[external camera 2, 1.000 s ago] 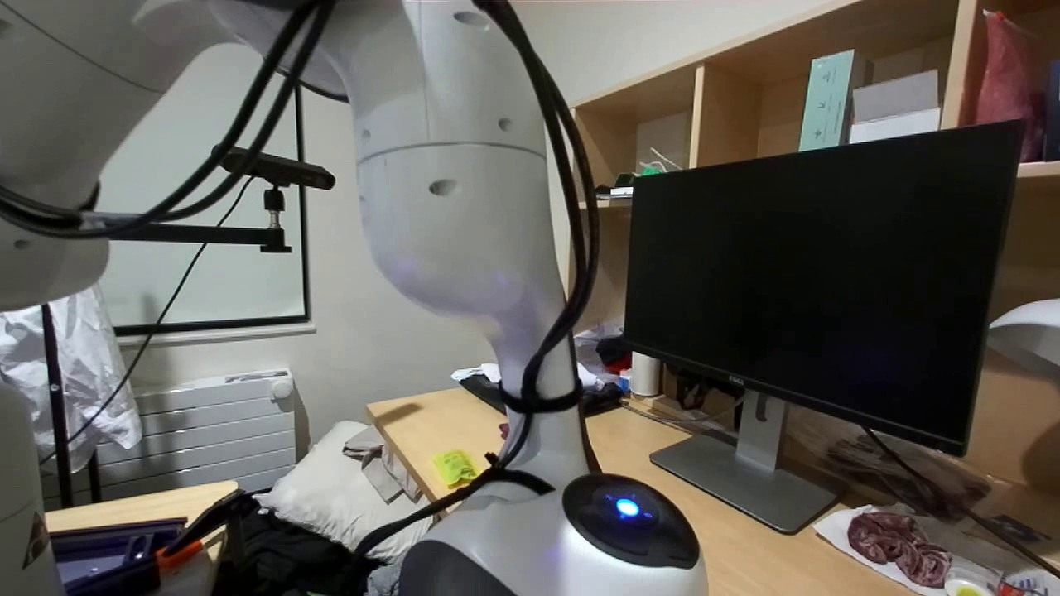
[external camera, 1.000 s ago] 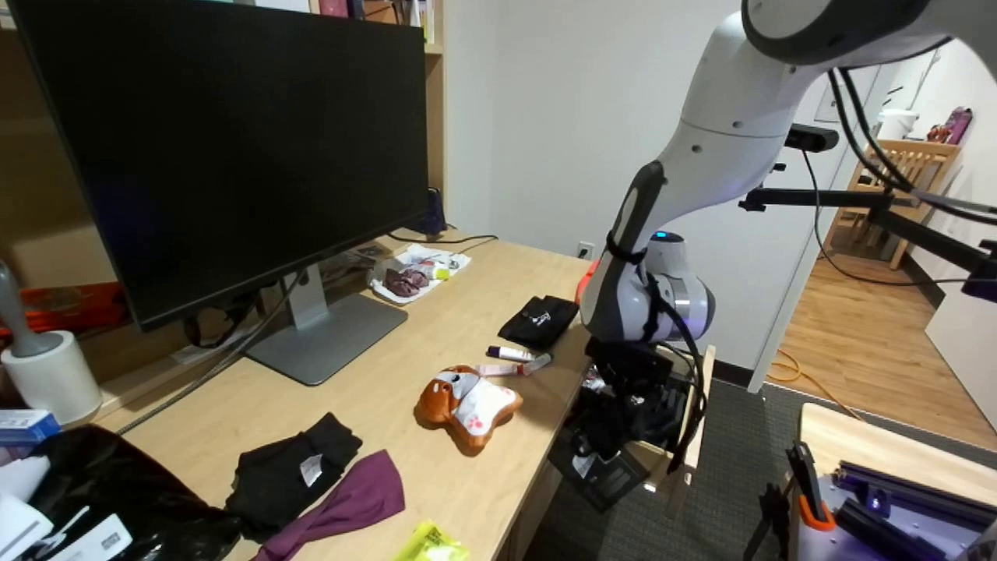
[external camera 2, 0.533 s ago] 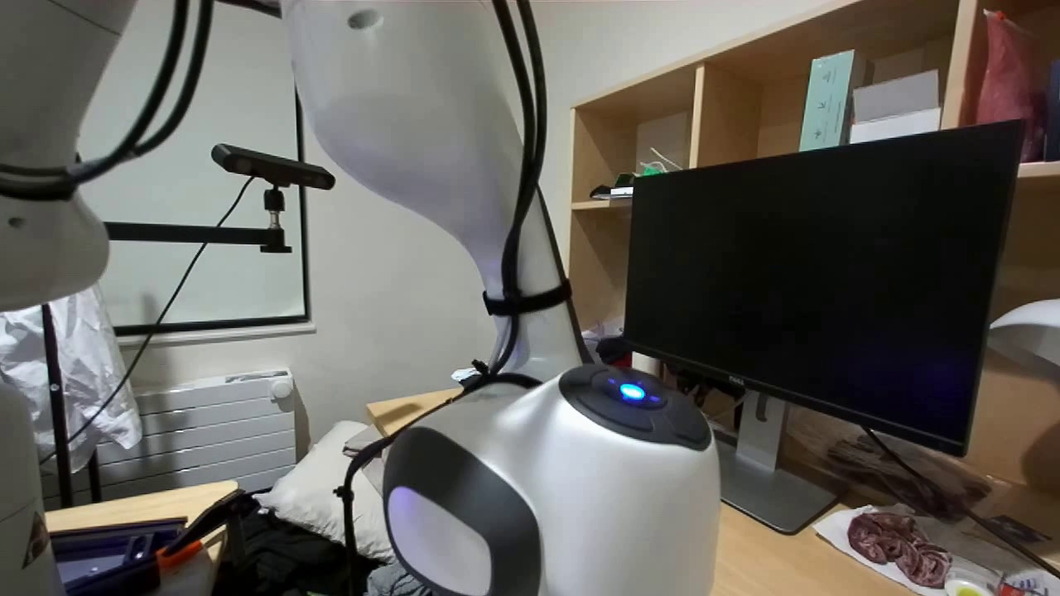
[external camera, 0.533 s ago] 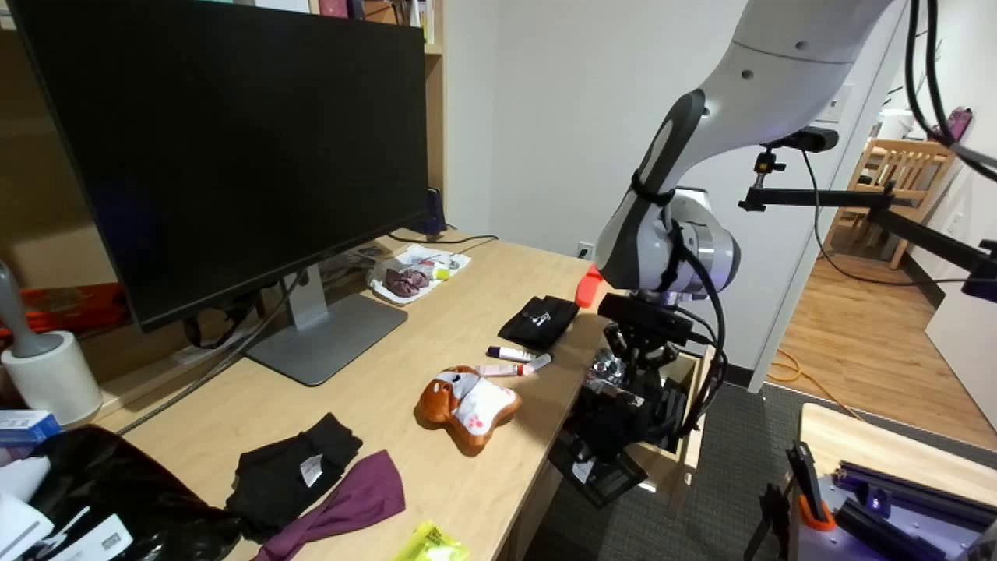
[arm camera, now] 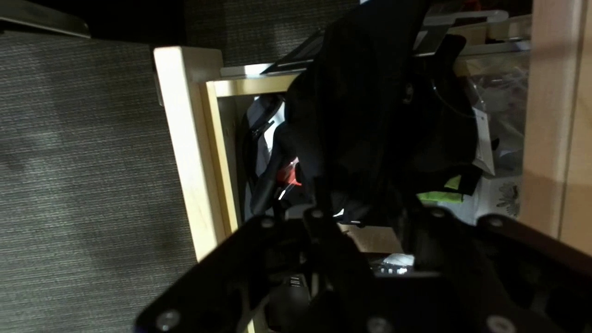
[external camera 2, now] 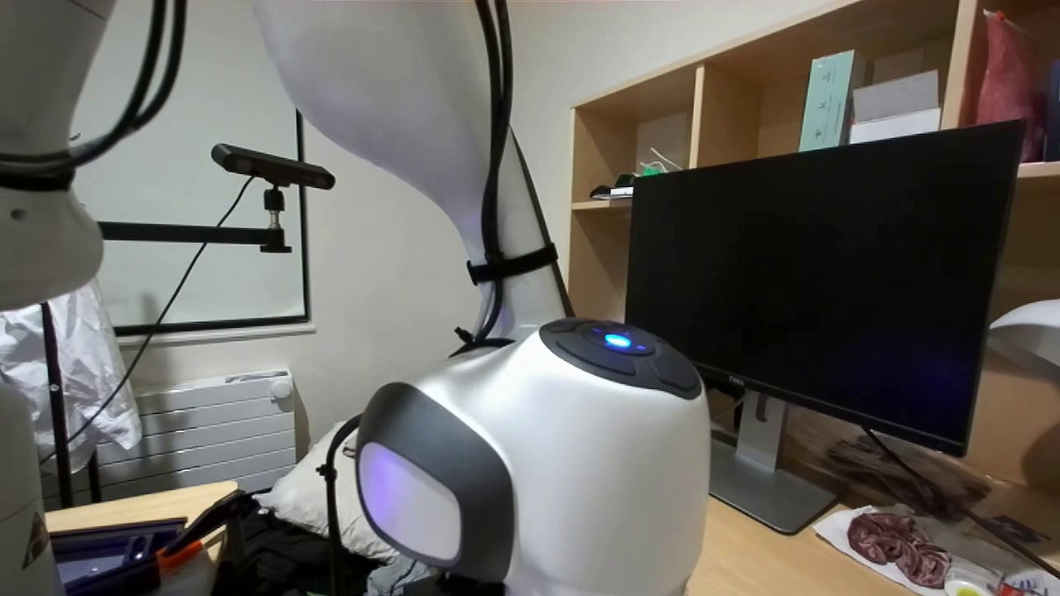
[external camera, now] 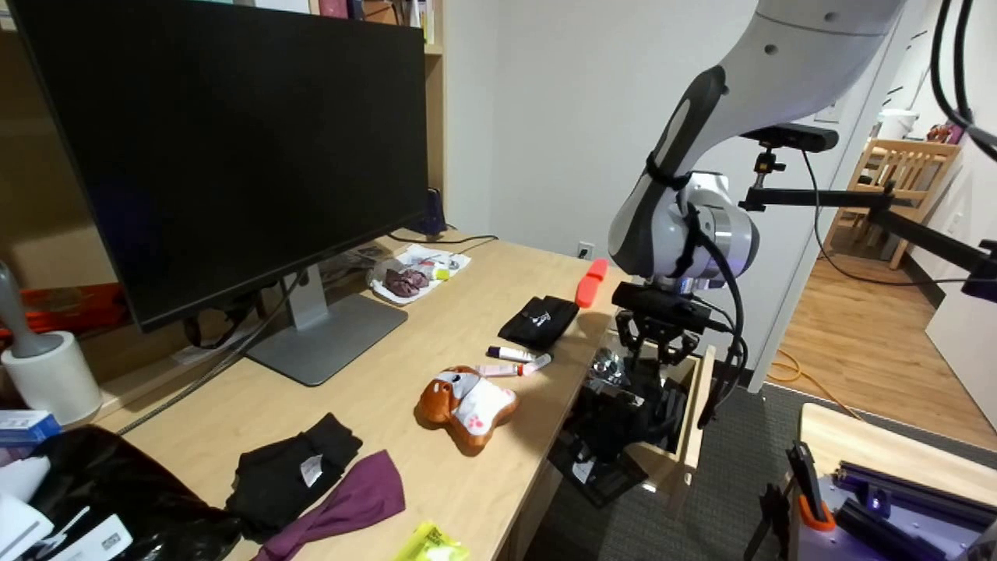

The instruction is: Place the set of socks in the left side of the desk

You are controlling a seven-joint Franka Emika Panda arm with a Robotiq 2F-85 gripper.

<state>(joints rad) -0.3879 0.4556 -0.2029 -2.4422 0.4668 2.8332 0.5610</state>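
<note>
- A black plastic bag (external camera: pixel 156 506), far left, slumps on the near end of a long light-wood desk (external camera: pixel 385 421) in an exterior view, white papers (external camera: pixel 97 538) lying against it.
- Behind it, a large black monitor (external camera: pixel 234 148) towers over the desktop on a gray stand (external camera: pixel 335 343), its screen dark.
- A folded black cloth (external camera: pixel 269 471) with a white label (external camera: pixel 311 470) lies in the foreground, alongside a length of purple fabric (external camera: pixel 362 495).
- At center, a brown-and-white plush toy (external camera: pixel 471 405) rests near several small tubes (external camera: pixel 508 354) and a flat black pouch (external camera: pixel 537 323).
- A coral-red object (external camera: pixel 592 283) lies near the desktop's far edge.
- Right of the desktop, a pulled-out drawer (external camera: pixel 695 413) sits crowded with dark items; in the wrist view, a black fabric bundle (arm camera: pixel 439 129) inside it shows a white tag (arm camera: pixel 483 136).
- Whether that bundle or the folded black cloth is the set of socks cannot be told.
- Above the drawer hangs the robot's gripper (external camera: pixel 653 357), released, its jaws partly spread; in the wrist view the dark fingers (arm camera: pixel 319 222) stand apart over black material.
- At far right, an orange-and-black tool (external camera: pixel 806 479) sits at the edge of a low wood-topped table (external camera: pixel 864 435).
</note>
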